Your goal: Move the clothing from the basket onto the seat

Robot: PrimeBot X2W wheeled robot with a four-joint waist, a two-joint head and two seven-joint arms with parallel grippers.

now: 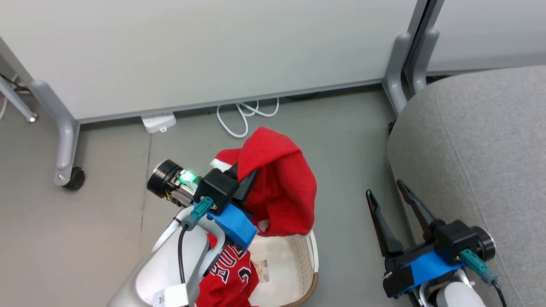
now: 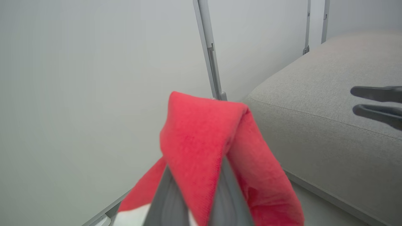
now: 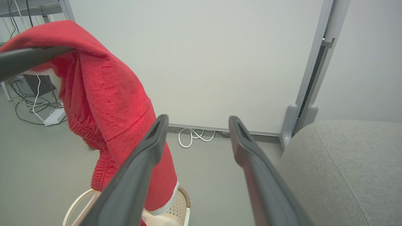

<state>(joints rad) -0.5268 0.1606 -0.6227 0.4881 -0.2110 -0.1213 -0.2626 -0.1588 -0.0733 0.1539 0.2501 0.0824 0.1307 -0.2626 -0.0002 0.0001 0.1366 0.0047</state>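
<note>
Left gripper (image 1: 246,184) is clamping tight on the plain red garment (image 1: 281,187), whose fleecy folds are hanging over the perforated cream basket (image 1: 298,260). Inside it, the lettered jersey (image 1: 228,277) is lying crumpled. Right gripper (image 1: 385,189) is hovering wide open and empty beside the rounded grey fabric seat (image 1: 482,149), above the smooth grey floor (image 1: 106,221).

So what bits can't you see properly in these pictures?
Jersey, head view: its lettering is partly covered by the left arm and cut by the bottom edge.
Basket, head view: the label on its bottom is too small to read.
Left gripper, head and left wrist views: fingertips buried in the red garment.
Seat, every view: runs off the edge, so its full size is unknown.
</note>
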